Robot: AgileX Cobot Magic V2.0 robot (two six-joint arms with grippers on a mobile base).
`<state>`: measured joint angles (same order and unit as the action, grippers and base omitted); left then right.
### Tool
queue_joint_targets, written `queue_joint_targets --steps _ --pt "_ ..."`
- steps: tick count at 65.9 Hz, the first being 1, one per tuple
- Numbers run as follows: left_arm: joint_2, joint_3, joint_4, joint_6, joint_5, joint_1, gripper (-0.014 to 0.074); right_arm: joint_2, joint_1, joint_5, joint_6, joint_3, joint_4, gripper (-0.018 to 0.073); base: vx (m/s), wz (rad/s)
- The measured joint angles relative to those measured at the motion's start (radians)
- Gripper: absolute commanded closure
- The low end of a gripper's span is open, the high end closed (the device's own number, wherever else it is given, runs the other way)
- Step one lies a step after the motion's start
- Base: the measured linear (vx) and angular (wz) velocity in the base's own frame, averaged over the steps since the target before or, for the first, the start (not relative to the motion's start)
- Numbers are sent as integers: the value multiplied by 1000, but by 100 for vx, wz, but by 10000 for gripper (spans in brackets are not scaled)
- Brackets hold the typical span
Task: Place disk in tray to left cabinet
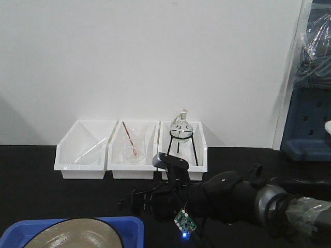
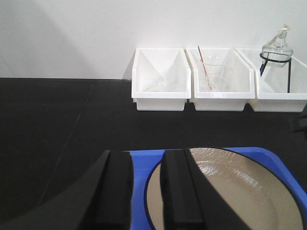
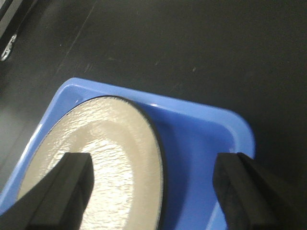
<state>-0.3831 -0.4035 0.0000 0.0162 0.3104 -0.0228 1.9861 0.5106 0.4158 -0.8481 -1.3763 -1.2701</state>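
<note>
The glossy tan disk (image 1: 77,235) with a thin black rim lies flat in the blue tray (image 1: 129,225) on the black table at the front left. In the left wrist view my left gripper (image 2: 144,160) hovers over the tray's (image 2: 273,158) left end. Its fingers stand a narrow gap apart, one finger over the disk (image 2: 240,187), and nothing shows between them. My right gripper (image 3: 153,163) is wide open above the tray's (image 3: 201,139) right part. One finger is over the disk (image 3: 115,139), the other near the tray's right lip. The cabinet is out of view.
Three white open-fronted bins (image 1: 132,168) stand against the back wall, holding glassware, a beaker with a red rod (image 1: 132,147) and a flask on a black tripod (image 1: 182,132). A white-framed panel with blue slotted gear (image 1: 305,119) fills the right edge. My right arm (image 1: 232,196) reaches in from the right.
</note>
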Motion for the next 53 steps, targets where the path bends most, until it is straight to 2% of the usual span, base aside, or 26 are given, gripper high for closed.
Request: queue_joint_targets --steps 4,17,22,30,37,41,45,53 --pt "0 0 0 0 18 0 274 -14 -1 16 89 -2 112 9 0 0" --pt "-81 -17 0 0 135 0 232 -18 4 122 550 -2 601 9 0 0" --pt "-162 -62 10 0 201 0 208 -18 4 161 676 -2 709 9 0 0" --pt "-325 -156 108 -59 292 0 185 -18 4 181 735 -2 764 9 0 0" --pt "-471 -238 233 -154 303 0 181 -18 4 182 745 -2 769 9 0 0" --pt "-555 -285 297 -182 300 0 181 -18 4 178 746 -2 769 9 0 0" --pt "-641 -328 328 -197 296 0 181 -18 4 171 747 -2 770 9 0 0" --pt "-808 -405 340 -204 301 0 181 -18 4 161 747 -2 770 9 0 0"
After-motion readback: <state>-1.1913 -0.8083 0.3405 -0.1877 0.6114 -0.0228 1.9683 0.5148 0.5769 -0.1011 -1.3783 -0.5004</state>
